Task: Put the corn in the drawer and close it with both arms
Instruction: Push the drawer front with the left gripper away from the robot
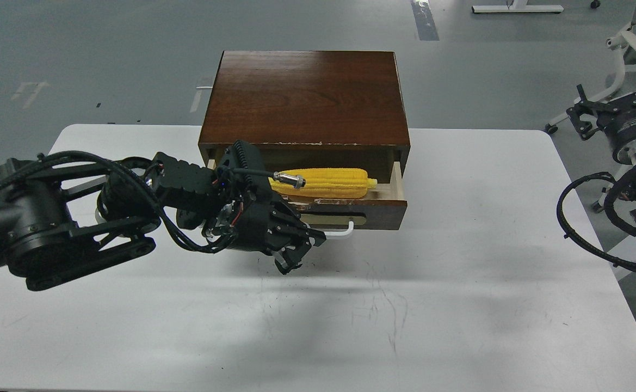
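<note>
Nearest the camera, from 6 o'clock up past centre: bare white tabletop, scuffed with dark marks, shadow falling under the left arm.

Left arm comes in from 9 o'clock, black with looping cables, reaching toward centre. Left hand sits low just in front of the drawer front, at the left end of the white bar handle. Fingers point right and down, closed, nothing between them. Whether a finger touches the handle: cannot tell, the hand overlaps it in this view.

Drawer is pulled partway out of the dark brown wooden box, just above centre. Chipped dark front, beige plate behind the handle, pale wood side wall showing at the right end.

Corn lies inside the drawer, lengthwise left to right, blunt end toward 3 o'clock. Its left end is hidden behind the left wrist and a silver cable connector. Free of both hands.

Right arm is at 3 o'clock, off the tabletop's right edge, well apart from the drawer. Right hand sits at 2 o'clock, raised, black claw fingers visible but small and dark: cannot tell how far open, nothing seen in it.

Far side, 12 o'clock: grey floor with tape marks.
</note>
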`<state>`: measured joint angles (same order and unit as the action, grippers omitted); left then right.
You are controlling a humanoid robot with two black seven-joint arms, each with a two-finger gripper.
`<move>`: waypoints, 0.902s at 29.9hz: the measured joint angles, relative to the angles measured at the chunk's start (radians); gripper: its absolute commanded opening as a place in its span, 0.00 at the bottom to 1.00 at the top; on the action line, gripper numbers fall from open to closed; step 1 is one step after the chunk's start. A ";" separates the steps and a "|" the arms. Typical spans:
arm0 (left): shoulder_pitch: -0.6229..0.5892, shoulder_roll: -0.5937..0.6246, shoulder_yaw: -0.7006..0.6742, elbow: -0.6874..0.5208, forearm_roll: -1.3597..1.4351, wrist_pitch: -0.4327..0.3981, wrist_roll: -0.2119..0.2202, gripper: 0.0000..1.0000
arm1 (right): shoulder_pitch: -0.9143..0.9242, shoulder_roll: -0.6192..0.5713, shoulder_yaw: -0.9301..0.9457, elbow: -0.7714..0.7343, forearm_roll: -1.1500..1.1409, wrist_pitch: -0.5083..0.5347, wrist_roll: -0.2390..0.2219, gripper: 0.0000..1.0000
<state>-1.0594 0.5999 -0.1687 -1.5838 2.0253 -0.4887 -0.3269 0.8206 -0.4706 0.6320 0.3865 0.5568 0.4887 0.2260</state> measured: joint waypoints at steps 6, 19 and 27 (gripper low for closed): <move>0.002 0.001 0.001 0.000 0.002 0.000 0.000 0.00 | 0.000 0.000 0.001 0.000 0.000 0.000 0.001 1.00; 0.002 0.021 0.000 0.005 0.032 0.000 0.001 0.00 | 0.004 0.007 -0.002 0.001 -0.001 0.000 0.001 1.00; 0.002 0.019 0.000 0.016 0.033 0.000 0.001 0.00 | 0.004 0.005 -0.002 0.002 -0.002 0.000 0.001 1.00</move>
<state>-1.0577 0.6194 -0.1687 -1.5680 2.0580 -0.4887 -0.3255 0.8251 -0.4658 0.6302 0.3882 0.5547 0.4887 0.2271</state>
